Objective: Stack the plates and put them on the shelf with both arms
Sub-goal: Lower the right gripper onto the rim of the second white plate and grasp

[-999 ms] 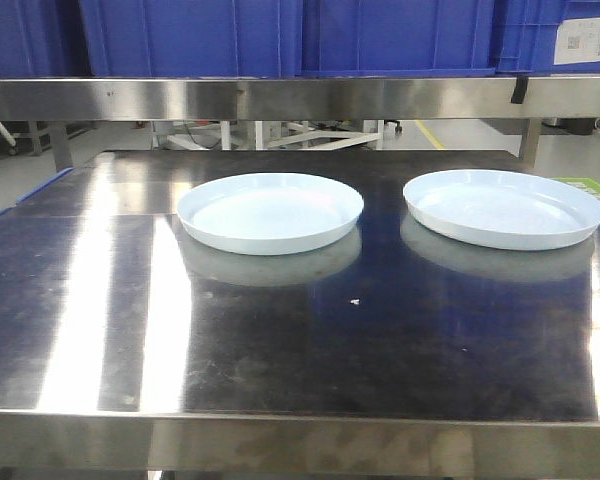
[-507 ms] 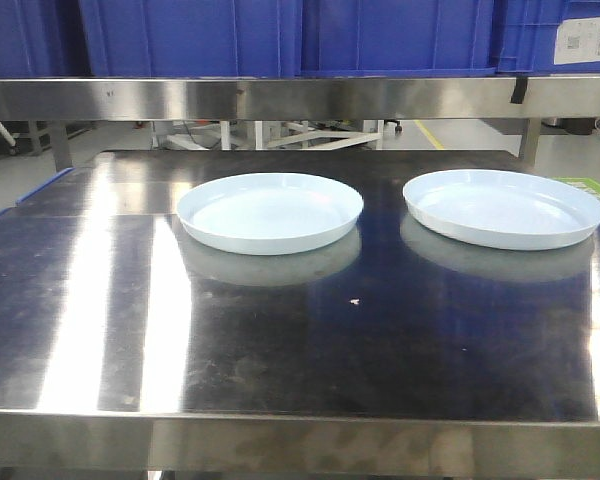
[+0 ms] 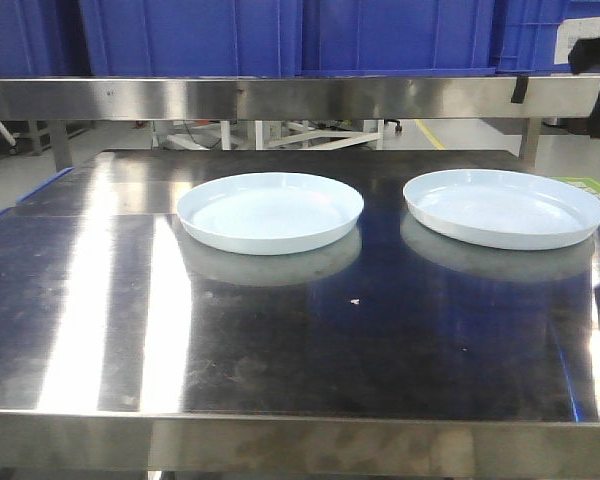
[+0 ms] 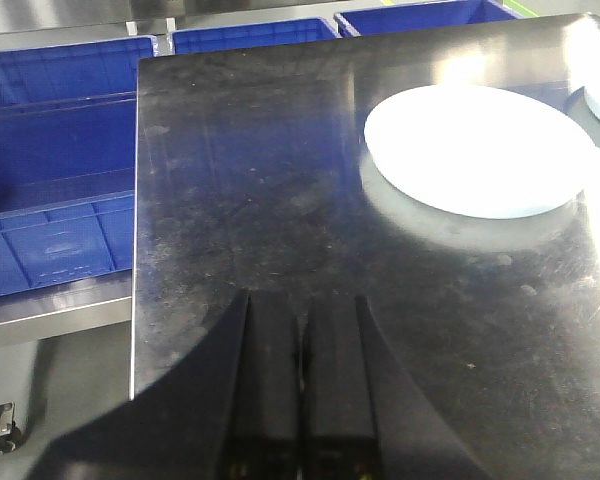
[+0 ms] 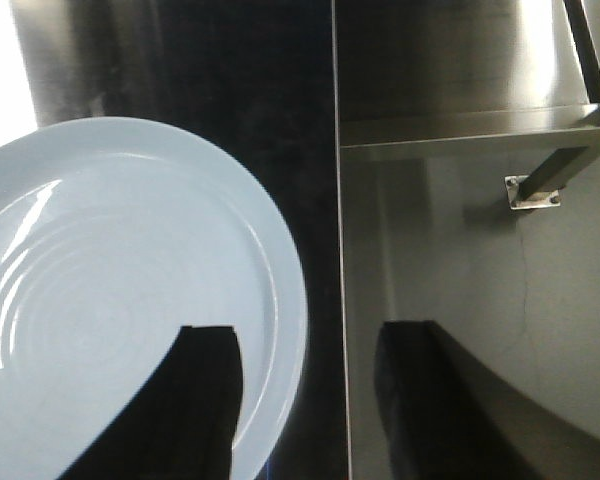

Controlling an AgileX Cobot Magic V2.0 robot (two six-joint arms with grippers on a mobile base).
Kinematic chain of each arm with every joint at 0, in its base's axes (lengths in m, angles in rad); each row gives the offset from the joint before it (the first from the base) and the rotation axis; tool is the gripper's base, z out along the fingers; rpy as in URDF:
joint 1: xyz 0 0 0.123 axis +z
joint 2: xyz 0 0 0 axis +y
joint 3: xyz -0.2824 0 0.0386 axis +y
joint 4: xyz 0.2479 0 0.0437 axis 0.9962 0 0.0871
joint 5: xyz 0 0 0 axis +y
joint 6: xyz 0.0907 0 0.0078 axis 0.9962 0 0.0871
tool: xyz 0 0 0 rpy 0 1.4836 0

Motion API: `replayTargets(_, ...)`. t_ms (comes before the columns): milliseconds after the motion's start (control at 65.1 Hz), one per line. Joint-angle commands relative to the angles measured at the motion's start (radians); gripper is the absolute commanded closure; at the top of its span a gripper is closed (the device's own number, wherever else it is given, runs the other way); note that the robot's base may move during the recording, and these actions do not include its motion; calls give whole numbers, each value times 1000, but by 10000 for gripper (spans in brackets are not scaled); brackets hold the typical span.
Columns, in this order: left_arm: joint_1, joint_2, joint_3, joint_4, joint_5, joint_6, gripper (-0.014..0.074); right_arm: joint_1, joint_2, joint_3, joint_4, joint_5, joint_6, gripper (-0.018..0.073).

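Lying flat and well apart on the steel table (image 3: pixel 80 300), the left plate (image 3: pixel 270 212) and the right plate (image 3: pixel 504 208) were seen unstacked, neither one lifted. The right gripper (image 5: pixel 305 340) was held wide open, nothing gripped, one finger over the right plate just inside its rim and the other past the table edge, presumably so that rim could be pinched. The left gripper (image 4: pixel 300 310) was held closed and empty over bare steel, short of the left plate, apparently waiting its turn.
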Motion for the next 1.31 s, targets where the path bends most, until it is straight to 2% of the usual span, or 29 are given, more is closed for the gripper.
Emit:
replayTargets(0, 1, 1, -30, -2, -85, -1, 496, -7, -6, -61, -10, -43, -8, 126)
replayTargets(891, 1, 1, -30, -2, -85, -1, 496, -5, 142, -90, -15, -48, -8, 126)
replayTargets(1122, 1, 1, -30, -2, -85, -1, 496, -12, 142, -90, -113, -18, -8, 126)
replayTargets(1291, 1, 1, -30, -2, -85, -1, 496, -33, 142, -90, -115, 5, -8, 126)
